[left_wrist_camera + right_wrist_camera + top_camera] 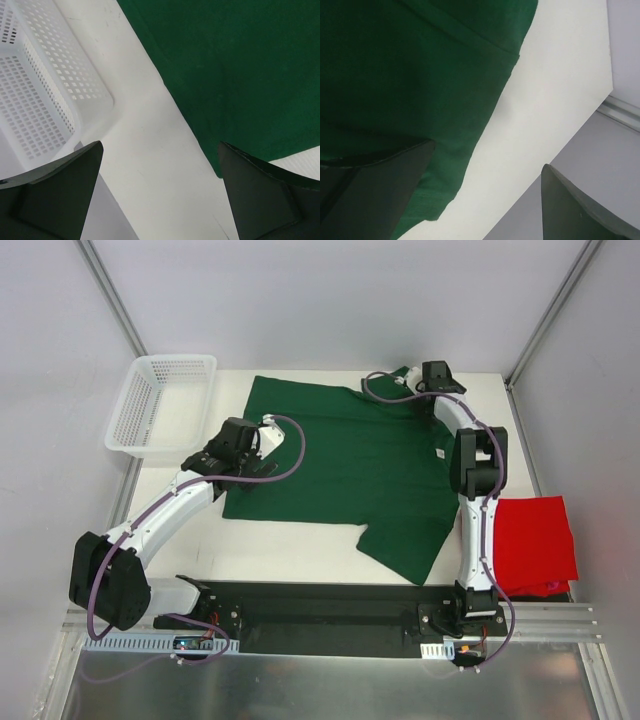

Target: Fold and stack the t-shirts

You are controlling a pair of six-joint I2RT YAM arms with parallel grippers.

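Note:
A dark green t-shirt (345, 465) lies spread flat across the middle of the table. A red t-shirt (535, 540) sits folded at the right front, beside the right arm. My left gripper (222, 452) hovers open over the green shirt's left edge; in the left wrist view that gripper (161, 145) straddles bare table, and a corner of the green cloth (240, 75) lies by the right finger. My right gripper (437, 375) is open at the far right sleeve. In the right wrist view the gripper (489, 154) holds nothing, its left finger over the sleeve (395, 75).
A white mesh basket (160, 405) stands at the far left corner, close to the left gripper, and also shows in the left wrist view as the basket (35, 100). The table's far right edge (607, 102) runs just beyond the right gripper. Grey walls enclose the table (290, 550).

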